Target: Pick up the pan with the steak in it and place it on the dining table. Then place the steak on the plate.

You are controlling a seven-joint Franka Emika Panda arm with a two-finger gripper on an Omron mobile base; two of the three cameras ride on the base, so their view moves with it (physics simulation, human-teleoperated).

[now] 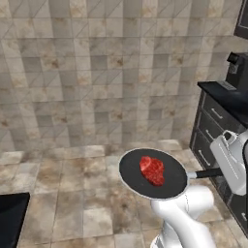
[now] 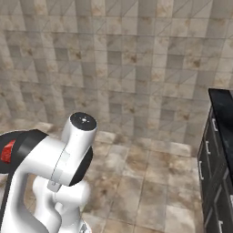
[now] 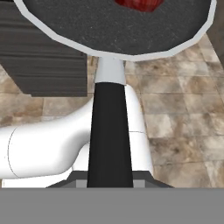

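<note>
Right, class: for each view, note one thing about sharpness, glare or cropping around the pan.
Left base view: the pan shows whole, matte and free of glare, steak soft-edged. Right base view: the arm hides most of the pan. Hand view: the frame's top crops pan and steak; the handle is flat black, unshaded.

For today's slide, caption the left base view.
End effector carries the pan by its handle, steak inside, above tiled floor.

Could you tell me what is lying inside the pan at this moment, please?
The steak lies alone in the pan, slightly off centre on the dark cooking surface. The gripper grips the pan's handle. The surface beneath the steak is covered.
</note>
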